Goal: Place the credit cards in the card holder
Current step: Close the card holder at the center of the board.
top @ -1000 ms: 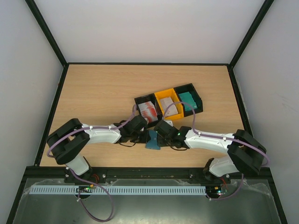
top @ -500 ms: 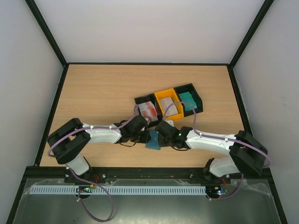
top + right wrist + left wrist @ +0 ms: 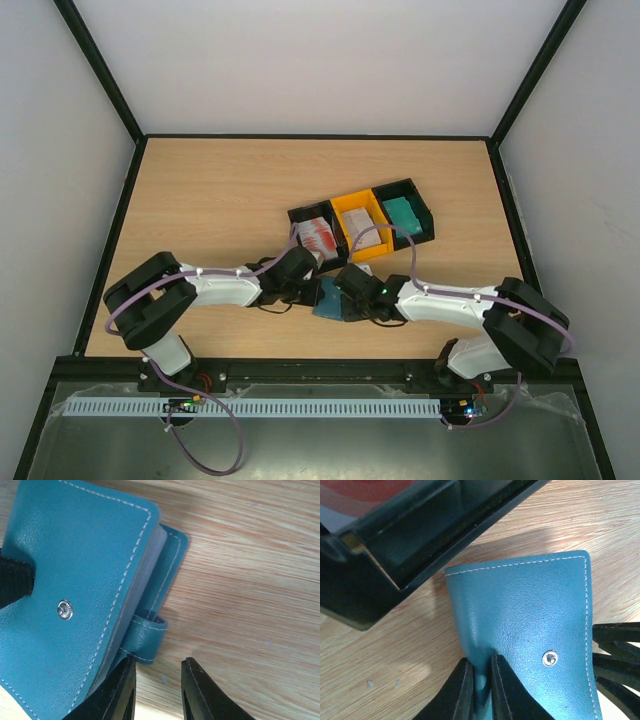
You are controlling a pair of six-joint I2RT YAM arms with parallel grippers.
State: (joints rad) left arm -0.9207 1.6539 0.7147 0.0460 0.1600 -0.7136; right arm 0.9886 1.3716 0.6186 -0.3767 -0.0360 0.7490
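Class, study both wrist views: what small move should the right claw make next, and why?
Probably ease the right claw forward and close on the clasp tab. The left claw pinches the card holder at its edge, steadying it. The holder lies folded closed, and the tab sits just ahead of the right claw's open jaws, not yet gripped.

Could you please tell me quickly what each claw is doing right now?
Left claw: closed on the card holder.
Right claw: open, holding nothing.
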